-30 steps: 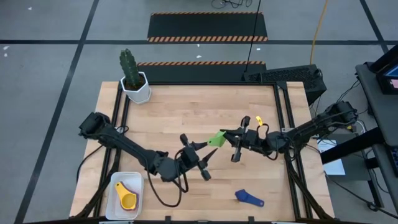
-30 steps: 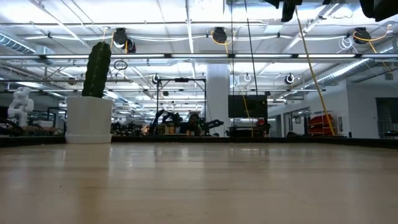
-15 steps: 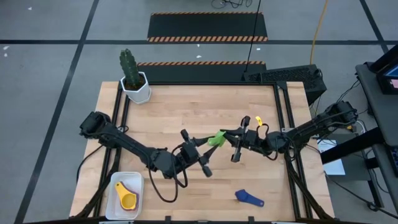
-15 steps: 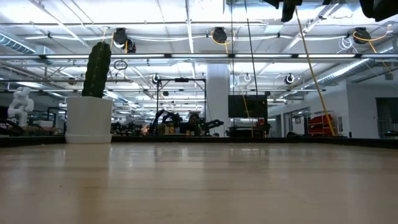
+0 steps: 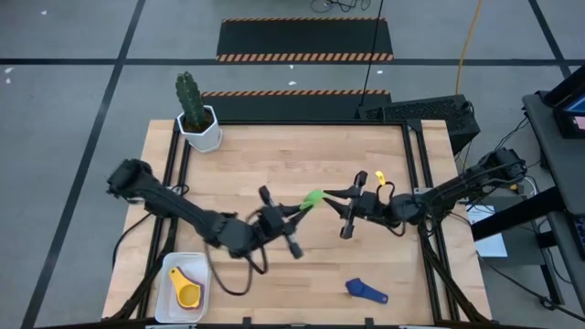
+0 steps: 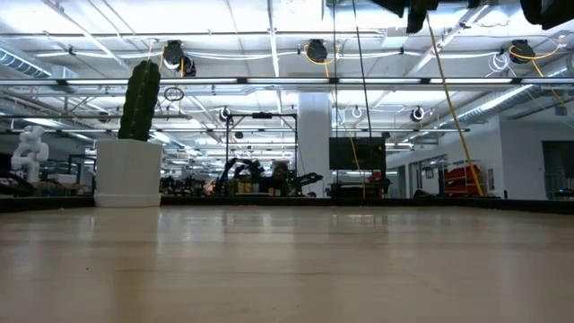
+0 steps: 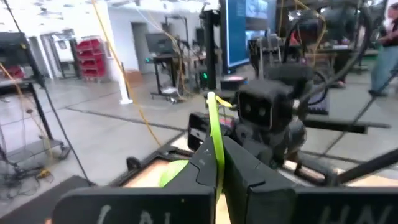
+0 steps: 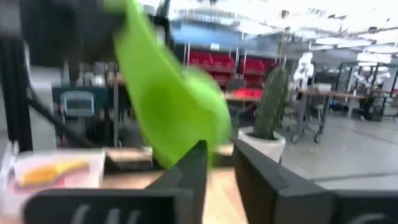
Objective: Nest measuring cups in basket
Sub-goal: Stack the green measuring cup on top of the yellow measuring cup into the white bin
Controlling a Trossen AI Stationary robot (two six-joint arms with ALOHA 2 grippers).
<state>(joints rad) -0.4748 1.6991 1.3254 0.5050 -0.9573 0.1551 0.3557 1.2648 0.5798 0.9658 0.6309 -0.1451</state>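
The green measuring cup (image 8: 171,106) smears with motion blur at upper left of the right wrist view; its top is cut off.

1 camera hung high and looked straight down on the whole wooden table (image 5: 274,164). Another sat low at the table's edge and looked flat across it into the room. 2 more rode on the arms and looked close along their fingers. The cactus pot (image 5: 199,128) showed in the high, low and right arm views.
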